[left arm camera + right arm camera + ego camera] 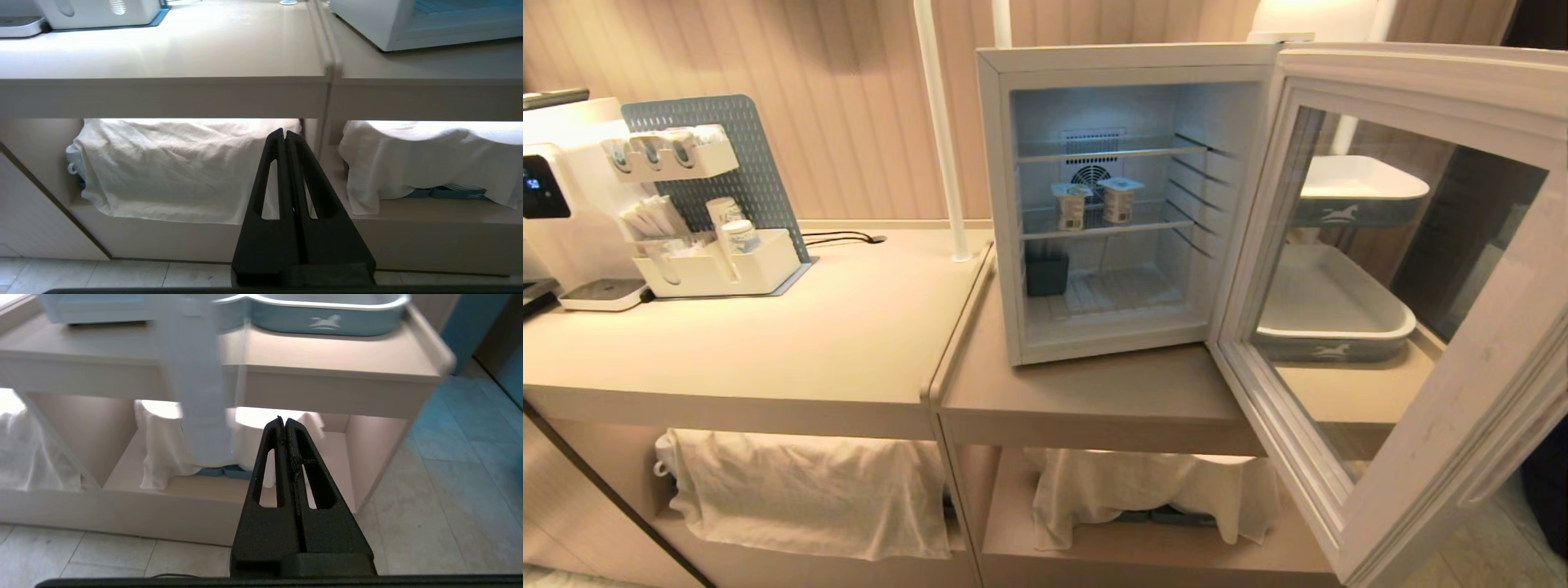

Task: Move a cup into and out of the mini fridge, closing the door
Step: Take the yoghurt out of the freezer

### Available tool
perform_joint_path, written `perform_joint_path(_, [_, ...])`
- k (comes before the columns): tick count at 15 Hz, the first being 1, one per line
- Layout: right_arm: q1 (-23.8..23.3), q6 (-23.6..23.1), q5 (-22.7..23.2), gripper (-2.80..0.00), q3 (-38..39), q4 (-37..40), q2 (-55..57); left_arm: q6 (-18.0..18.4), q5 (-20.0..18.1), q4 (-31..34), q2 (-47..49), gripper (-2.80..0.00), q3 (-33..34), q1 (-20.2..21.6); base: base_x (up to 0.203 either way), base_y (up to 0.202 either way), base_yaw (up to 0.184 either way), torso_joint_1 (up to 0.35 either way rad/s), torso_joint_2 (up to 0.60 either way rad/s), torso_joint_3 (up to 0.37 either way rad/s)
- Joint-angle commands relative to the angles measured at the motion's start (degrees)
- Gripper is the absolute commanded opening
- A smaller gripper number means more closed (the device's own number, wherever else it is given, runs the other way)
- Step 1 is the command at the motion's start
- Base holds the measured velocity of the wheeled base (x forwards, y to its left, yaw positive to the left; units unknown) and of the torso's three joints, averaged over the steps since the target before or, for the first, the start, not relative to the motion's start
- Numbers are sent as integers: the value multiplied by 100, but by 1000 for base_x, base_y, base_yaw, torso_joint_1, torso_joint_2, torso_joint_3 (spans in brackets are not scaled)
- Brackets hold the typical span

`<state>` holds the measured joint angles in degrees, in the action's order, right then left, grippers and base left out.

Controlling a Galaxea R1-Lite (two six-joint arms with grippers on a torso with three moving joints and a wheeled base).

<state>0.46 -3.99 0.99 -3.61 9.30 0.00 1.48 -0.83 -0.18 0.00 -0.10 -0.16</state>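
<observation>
Nearest, both arms hang low in front of the counter (866,327), outside the head view. The left end effector (285,132) has its fingers pressed together on nothing, facing the cloth-draped lower shelf (171,212); the right end effector (284,421) is likewise closed and empty, just short of the door (1413,286).

That door stands swung wide toward the robot's right, its edge jutting past the counter front. I judge this the main hazard: a right arm rising straight up could strike the frame and slam or jar the mini fridge (1127,204).

Farther in, two cups (1096,204) stand side by side on the middle wire shelf, with a dark container (1046,273) on the floor below. The upper shelf leaves little headroom, so a reach could tip the neighbouring cup. Open counter lies left of the fridge.
</observation>
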Motion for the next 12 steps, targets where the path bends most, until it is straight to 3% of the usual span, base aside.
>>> perform_joint_path(1, [-2,-6,7,-280,0,-7,0,-7,4,0,9,-280,1,-2,1,151,-5,5,5,-1])
perform_joint_path(12, [-2,-6,7,-280,0,2,0,-33,13,-9,9,-280,1,-11,0,194,1,3,2,0])
